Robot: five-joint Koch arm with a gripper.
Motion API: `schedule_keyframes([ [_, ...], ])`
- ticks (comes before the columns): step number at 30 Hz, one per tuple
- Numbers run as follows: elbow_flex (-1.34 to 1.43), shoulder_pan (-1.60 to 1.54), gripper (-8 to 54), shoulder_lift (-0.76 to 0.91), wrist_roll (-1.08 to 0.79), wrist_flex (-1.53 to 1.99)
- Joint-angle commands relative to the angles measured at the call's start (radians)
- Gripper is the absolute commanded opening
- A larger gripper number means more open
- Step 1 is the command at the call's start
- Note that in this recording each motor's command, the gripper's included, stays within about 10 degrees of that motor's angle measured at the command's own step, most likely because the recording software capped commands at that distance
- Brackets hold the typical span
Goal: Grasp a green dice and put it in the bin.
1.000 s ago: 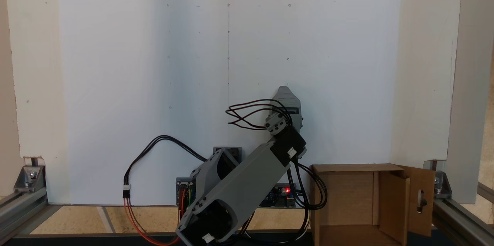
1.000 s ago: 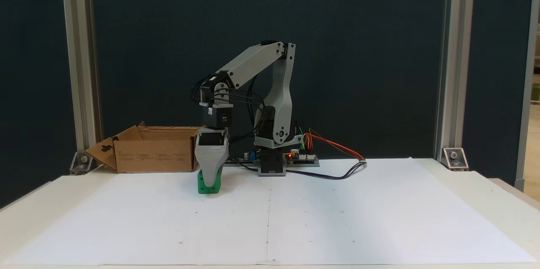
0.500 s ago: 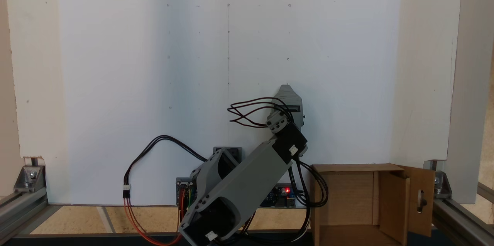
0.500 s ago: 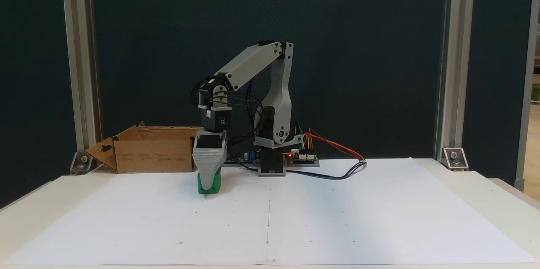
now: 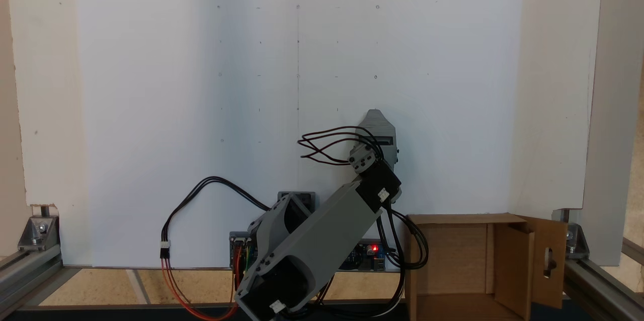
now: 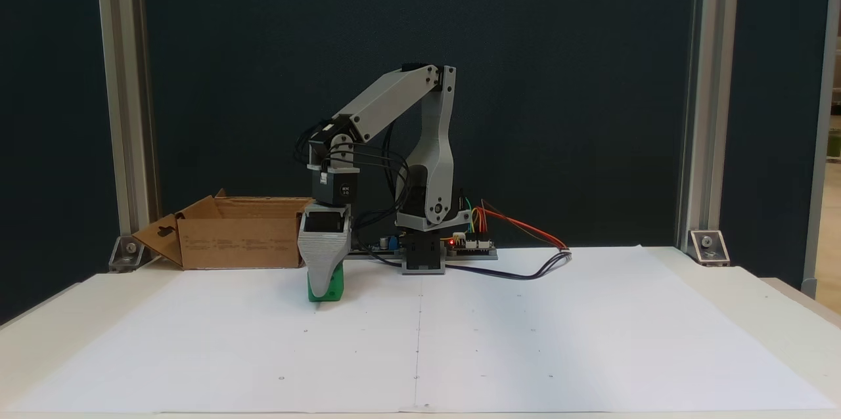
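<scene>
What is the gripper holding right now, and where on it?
Cannot be told: the gripper is down over the green dice, which sits on the paper, hiding any contact.

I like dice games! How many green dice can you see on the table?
1. The green dice sits on the white paper, partly behind the gripper, right of the bin in this fixed view. More could be hidden inside the bin.

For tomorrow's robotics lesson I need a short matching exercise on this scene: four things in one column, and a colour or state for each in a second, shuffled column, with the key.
Things:
1. green dice
2. cardboard box
3. paper sheet
4. controller board light

Descriptions:
A. white, marked with small dots
B. glowing red
C. under the gripper, on the paper
D. brown, flaps open

Pairs: 1-C, 2-D, 3-A, 4-B
</scene>
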Motion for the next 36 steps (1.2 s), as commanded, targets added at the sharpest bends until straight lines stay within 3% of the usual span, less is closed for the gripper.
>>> schedule_keyframes([
  [1,-0.015,-0.002,42.2,-0.002,-0.072,-0.006],
  [26,-0.015,0.011,41.3,-0.034,-0.072,-0.04],
  [31,-0.015,0.011,33.9,-0.035,-0.072,-0.048],
  [36,-0.015,0.011,33.3,-0.04,-0.072,-0.072],
])
